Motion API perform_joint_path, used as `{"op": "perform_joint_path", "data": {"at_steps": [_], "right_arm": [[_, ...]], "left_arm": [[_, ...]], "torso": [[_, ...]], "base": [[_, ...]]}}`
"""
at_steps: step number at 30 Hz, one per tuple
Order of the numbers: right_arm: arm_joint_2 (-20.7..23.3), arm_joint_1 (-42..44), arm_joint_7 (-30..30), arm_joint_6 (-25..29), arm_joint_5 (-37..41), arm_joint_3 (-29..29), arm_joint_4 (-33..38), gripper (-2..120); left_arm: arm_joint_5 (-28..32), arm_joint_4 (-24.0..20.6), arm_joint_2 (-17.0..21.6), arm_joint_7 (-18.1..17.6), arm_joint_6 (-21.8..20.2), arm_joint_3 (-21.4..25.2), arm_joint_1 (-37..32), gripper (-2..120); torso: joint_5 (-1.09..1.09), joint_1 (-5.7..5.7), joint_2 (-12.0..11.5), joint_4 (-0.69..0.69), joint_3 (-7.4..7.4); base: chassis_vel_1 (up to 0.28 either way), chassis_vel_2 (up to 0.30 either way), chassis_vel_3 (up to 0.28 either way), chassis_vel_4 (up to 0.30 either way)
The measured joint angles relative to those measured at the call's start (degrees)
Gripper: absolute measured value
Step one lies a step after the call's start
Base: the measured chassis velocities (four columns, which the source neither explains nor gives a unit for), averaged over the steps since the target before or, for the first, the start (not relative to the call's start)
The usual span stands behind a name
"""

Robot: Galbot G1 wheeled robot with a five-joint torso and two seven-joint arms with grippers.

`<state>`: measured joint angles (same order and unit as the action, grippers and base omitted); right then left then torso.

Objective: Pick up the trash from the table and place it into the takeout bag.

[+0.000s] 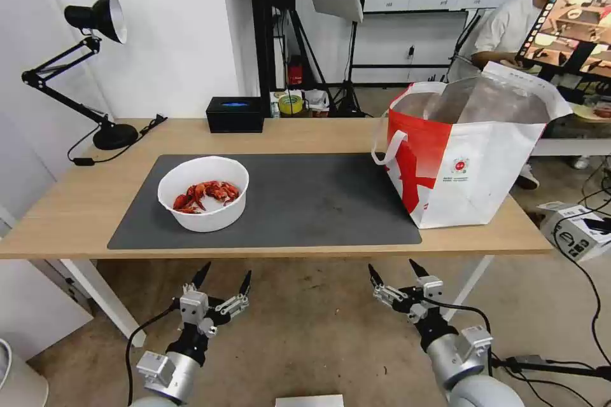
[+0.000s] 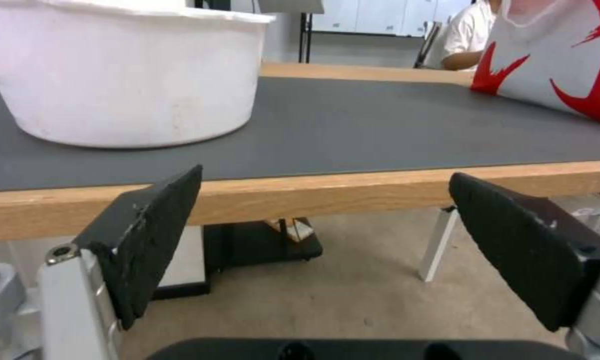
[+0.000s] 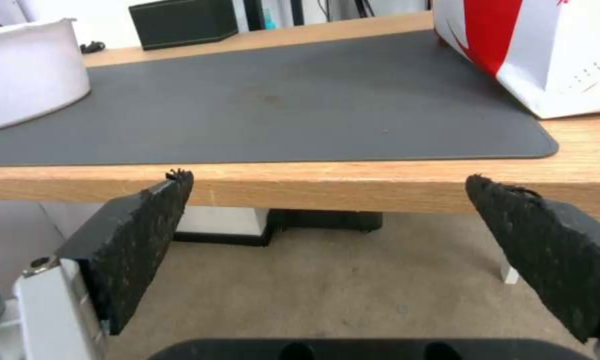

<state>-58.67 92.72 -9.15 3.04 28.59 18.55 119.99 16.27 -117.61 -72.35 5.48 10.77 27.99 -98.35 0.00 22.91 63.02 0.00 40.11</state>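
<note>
Light wood forms the table (image 1: 305, 133), which carries a dark grey mat (image 1: 305, 197) across its middle. On the left part of the mat stands the white bowl (image 1: 203, 193), upright, holding red crayfish shells (image 1: 205, 194). At the right end of the table stands the takeout bag (image 1: 468, 152), red and white, its mouth open upward and its foil lining exposed; one corner rests on the mat.

Both arms hang below and in front of the table's near edge. The left gripper (image 1: 222, 282) points up toward the table with its jaws spread apart and nothing between them. The right gripper (image 1: 396, 272) holds the same posture, jaws likewise apart and empty.

Governing relation: the bowl lies ahead of and above the left gripper, almost directly in line with it, and well apart from the right gripper. The left arm is therefore judged the nearer one for the pick. The bowl is round, so it presents no long axis; the bag lies to its right, across the bare stretch of mat.

Limits of view: in the left wrist view the bowl's top is cut off, so its contents cannot be checked there. The bag's interior is probably empty, though its depth cannot be seen. A black box (image 1: 235, 114) and a desk lamp (image 1: 95, 63) stand at the back of the table.
</note>
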Motion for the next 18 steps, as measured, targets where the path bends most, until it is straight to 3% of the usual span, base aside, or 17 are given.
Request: {"op": "perform_joint_path", "data": {"at_steps": [6,10,13,14,17,18], "right_arm": [[0.0,-0.1,0.0,-0.1,0.1,0.0,0.0,100],[0.1,-0.1,0.0,-0.1,0.1,0.0,0.0,100],[0.1,-0.1,-0.1,-0.2,0.2,0.0,0.0,100],[0.1,-0.1,-0.1,-0.2,0.2,0.0,0.0,100],[0.1,-0.2,-0.1,-0.2,0.2,0.0,0.1,100],[0.1,-0.2,-0.1,-0.2,0.2,0.0,0.1,100]], "left_arm": [[1.2,-1.0,1.1,0.0,-0.3,1.6,0.9,100],[4.8,-3.3,4.0,-1.6,-2.3,3.6,3.3,100],[10.9,-6.1,8.9,-6.4,-5.7,6.4,7.3,100],[10.9,-6.1,8.9,-6.4,-5.7,6.4,7.3,100],[17.7,-6.9,16.1,-11.6,-9.5,7.4,11.0,100],[17.7,-6.9,16.1,-11.6,-9.5,7.4,11.0,100]], "torso": [[0.00,0.00,0.0,0.00,0.00],[0.00,0.00,0.0,0.01,0.00],[-0.01,0.01,0.0,0.00,0.00],[-0.01,0.01,0.0,0.00,0.00],[-0.01,0.01,0.0,0.00,0.00],[-0.01,0.01,0.0,0.00,0.00]], "base": [[0.000,0.000,0.000,0.000],[0.000,0.000,0.000,0.000],[0.000,0.000,0.000,0.000],[0.000,0.000,0.000,0.000],[0.000,0.000,0.000,0.000],[0.000,0.000,0.000,0.000]]}}
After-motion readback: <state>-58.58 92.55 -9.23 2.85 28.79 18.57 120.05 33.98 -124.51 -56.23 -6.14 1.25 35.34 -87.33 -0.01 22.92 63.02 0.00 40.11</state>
